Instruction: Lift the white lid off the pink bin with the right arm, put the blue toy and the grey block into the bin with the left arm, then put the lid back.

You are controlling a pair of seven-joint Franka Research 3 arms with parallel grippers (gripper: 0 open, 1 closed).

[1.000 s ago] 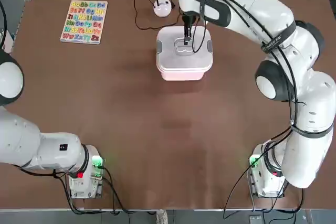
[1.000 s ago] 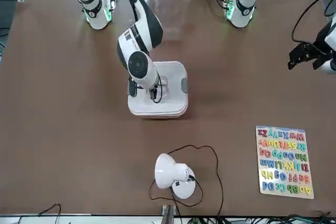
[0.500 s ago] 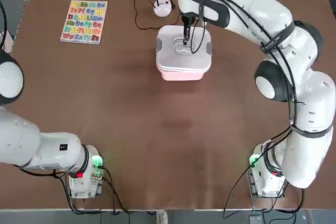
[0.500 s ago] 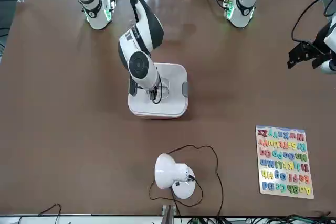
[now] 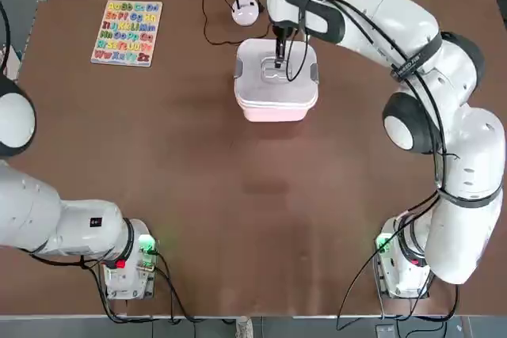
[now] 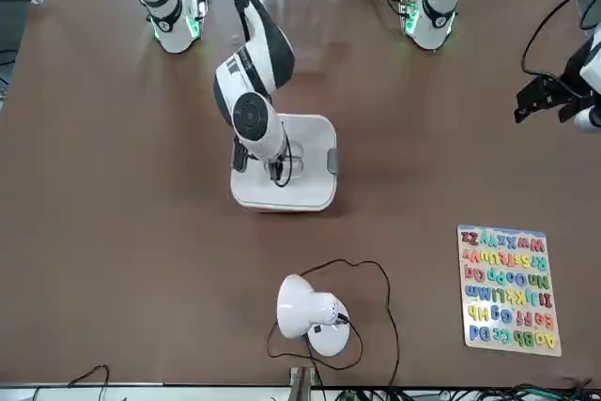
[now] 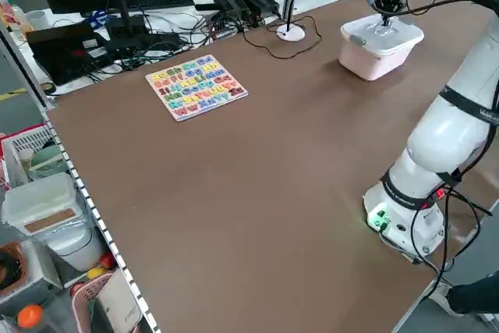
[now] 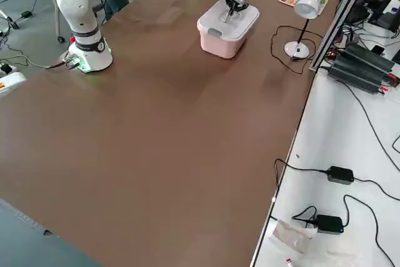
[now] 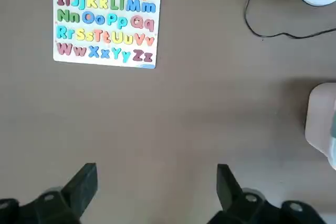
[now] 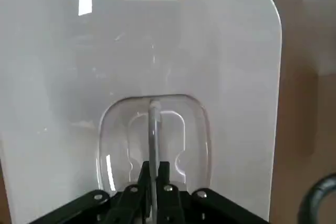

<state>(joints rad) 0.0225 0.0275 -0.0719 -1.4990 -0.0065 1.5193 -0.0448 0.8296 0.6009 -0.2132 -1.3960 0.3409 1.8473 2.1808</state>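
While the right gripper (image 10: 150,182) is pinched shut on the thin upright handle (image 10: 153,129) in the lid's (image 5: 276,74) recess, the whole lift hangs on that narrow strip. It looks slim and smooth, so it could slide out from between the fingers if the pull goes off-vertical or too quick. The grey clips (image 6: 331,159) on the lid's sides are another risk: if they are latched, I judge the bin (image 5: 277,110) would come up with the lid, or tip and drop back.

The lid sits on the bin, covering it fully in the top view; only a band of pink wall shows below its edge. Whether the lid has parted from the rim at all I cannot tell. What lies inside the bin is hidden.

The left gripper (image 9: 155,179) hangs parked over bare table (image 5: 238,195) at the robot's left, fingers spread wide and empty, well apart from the bin.

Neither the blue toy nor the grey block shows in any view, so where they are I cannot say. That is a hazard too: the left arm has nothing visible to fetch.

Beyond the bin stand a lamp (image 5: 245,10) with its cable, near enough to snag a swinging lid, and an alphabet board (image 5: 127,32) farther off.
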